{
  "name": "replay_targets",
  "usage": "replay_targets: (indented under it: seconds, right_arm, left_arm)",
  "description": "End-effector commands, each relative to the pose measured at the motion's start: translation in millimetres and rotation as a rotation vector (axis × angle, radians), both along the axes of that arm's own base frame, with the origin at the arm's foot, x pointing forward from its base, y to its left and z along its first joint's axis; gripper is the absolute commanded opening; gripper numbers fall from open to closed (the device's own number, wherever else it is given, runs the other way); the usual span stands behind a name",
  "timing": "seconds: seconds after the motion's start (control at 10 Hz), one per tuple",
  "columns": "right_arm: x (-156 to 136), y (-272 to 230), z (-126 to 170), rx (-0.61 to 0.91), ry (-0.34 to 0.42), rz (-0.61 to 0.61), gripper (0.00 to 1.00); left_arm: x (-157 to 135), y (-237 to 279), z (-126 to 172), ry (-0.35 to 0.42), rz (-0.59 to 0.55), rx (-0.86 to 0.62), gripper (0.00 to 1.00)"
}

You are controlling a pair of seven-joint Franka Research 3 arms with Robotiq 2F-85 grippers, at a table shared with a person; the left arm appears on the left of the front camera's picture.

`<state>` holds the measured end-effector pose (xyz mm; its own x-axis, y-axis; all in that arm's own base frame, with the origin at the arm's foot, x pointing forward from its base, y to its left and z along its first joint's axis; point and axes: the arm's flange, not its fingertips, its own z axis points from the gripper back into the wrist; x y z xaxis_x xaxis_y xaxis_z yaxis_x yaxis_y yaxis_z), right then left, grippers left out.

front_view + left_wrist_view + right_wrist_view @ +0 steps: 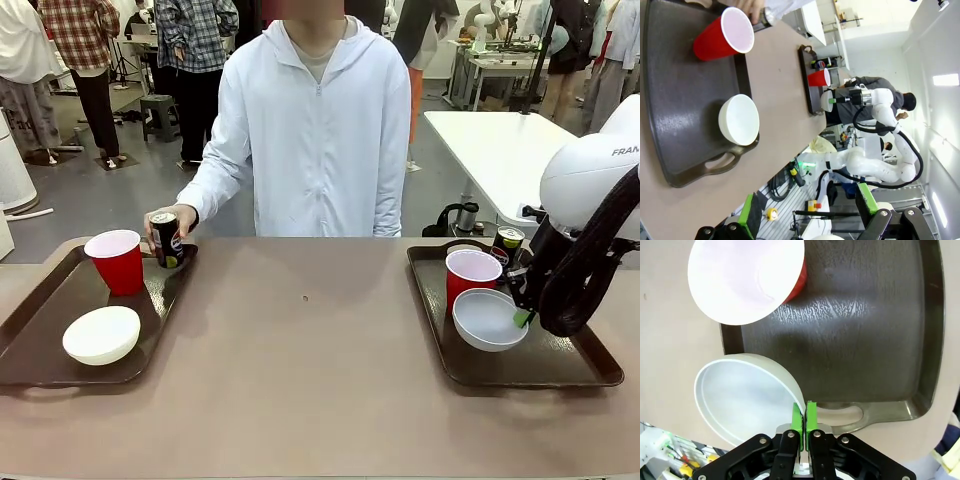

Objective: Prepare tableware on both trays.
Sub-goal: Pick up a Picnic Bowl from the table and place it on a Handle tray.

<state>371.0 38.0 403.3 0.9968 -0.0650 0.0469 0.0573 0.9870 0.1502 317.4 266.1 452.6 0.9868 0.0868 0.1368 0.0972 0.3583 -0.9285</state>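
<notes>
Brown surface (310, 370): wide, plain top carrying two trays well apart; a person in a white hooded jacket stands at its far side
Left tray (35, 335): dark brown, raised rim, at the left end; holds a cup, a bowl and a can
Right tray (560, 365): dark brown, at the right end; its cut-out handle sits at the near end, as the right wrist view shows
Right arm (590, 200): white, comes in from the right and hangs over the right tray
Left bowl (102, 335): whitish, round, upright on the near part of the left tray
Right bowl (488, 320): whitish, tilted, over the near left part of the right tray and overlapping its left rim
Left cup (118, 262): red with white inside, upright on the far part of the left tray
Right cup (471, 275): red, white inside, upright just beyond the right bowl
Person's hand (170, 225): wrapped round the left can at the far right corner of the left tray
Left can (166, 240): slim, dark, upright in that hand
Right can (508, 245): slim, dark, upright at the far side of the right tray, just beside the right cup
Right end effector (804, 416): green pads pinched together on the right bowl's rim
Left end effector (807, 212): fingers spread wide apart, nothing between them, off to the side of the left tray
</notes>
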Motion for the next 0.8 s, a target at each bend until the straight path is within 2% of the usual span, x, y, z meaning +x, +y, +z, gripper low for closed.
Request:
replay_targets:
  seconds: [0.0,0.2,0.7]
  right_arm:
    - [0.9,0.0,-2.7,0.0,0.005,-0.002,0.04]
    - [21.8,-0.9,-20.1,0.009,0.056,-0.021,0.04]
    - [37.8,-4.4,-44.4,-0.012,0.105,-0.033,0.04]
  left_arm:
    - [-2.3,-0.3,1.2,-0.011,0.003,-0.006,1.0]
    - [-2.3,-0.3,1.2,-0.011,0.003,-0.006,1.0]
    - [-2.3,-0.3,1.2,-0.011,0.003,-0.006,1.0]
